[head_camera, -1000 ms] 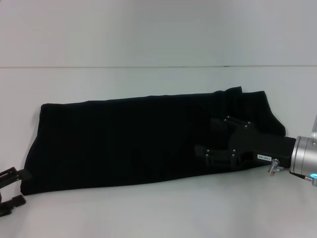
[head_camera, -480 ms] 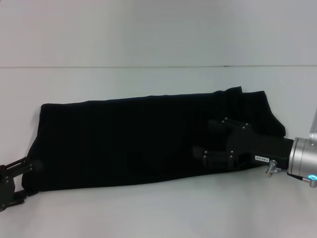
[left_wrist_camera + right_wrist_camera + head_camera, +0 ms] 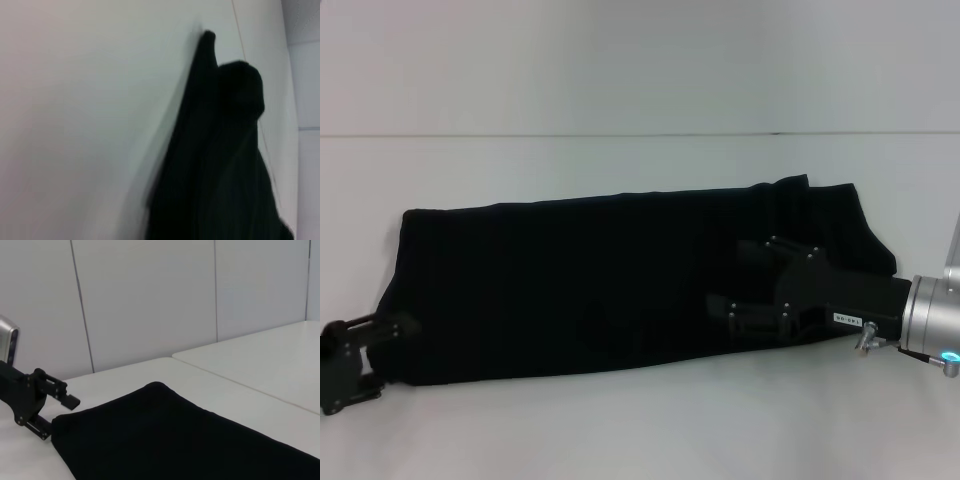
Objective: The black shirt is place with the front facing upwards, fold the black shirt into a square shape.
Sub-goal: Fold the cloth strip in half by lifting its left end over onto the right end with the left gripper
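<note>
Your large black cloth shirt (image 3: pixel 610 280) lies folded into a long band across the middle of the white tabletop (image 3: pixel 640 80). Your left pincer (image 3: pixel 380 345) stands spread wide at the band's left end, near the tabletop's front-left corner. Your right pincer (image 3: pixel 732 283) rests over the right end, fingers apart.

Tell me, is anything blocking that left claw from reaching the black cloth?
Nothing visible does. The left end effector sits right at the near left corner of the black shirt, partly over the cloth. The right end effector is already over the shirt's right part.
</note>
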You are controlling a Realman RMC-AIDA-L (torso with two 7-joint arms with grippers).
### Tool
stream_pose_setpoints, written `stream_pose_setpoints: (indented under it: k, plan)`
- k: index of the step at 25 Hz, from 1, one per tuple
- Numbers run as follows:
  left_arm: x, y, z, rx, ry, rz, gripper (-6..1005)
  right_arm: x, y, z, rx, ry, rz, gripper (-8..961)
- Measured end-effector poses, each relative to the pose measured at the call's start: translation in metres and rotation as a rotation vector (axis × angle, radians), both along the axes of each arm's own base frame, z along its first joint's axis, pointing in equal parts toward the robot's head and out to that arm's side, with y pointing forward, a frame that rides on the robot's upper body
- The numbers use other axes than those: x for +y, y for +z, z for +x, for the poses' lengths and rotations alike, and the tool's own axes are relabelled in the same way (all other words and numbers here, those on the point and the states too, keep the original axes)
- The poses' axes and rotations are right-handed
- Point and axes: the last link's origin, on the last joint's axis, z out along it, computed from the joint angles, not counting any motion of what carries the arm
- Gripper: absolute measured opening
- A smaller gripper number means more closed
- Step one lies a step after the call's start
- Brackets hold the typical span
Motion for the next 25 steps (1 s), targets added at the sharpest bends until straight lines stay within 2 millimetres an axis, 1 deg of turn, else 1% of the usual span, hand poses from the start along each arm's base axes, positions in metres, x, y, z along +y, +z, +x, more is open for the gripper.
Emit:
stream_pose_setpoints:
  k: [2,5,11,16,25]
  plan:
    - [0.005,-0.001,0.005,0.019,-0.018,-0.064,711,0.000,0.000,0.000,0.002,-0.001,0.002,942]
    - [0.008,-0.001,0.007,0.030,-0.030,-0.075,700,0.001,0.001,-0.001,0.007,-0.003,0.007,942]
    - [0.013,0.000,0.009,0.052,-0.045,-0.063,467,0.001,0.001,-0.001,0.011,-0.003,0.006,942]
    - [0.011,0.000,0.008,0.057,-0.036,-0.073,257,0.000,-0.001,-0.001,0.015,-0.007,0.002,942]
    - [0.009,0.002,0.002,0.073,-0.023,-0.051,83,-0.001,-0.001,-0.001,0.015,-0.006,0.000,941]
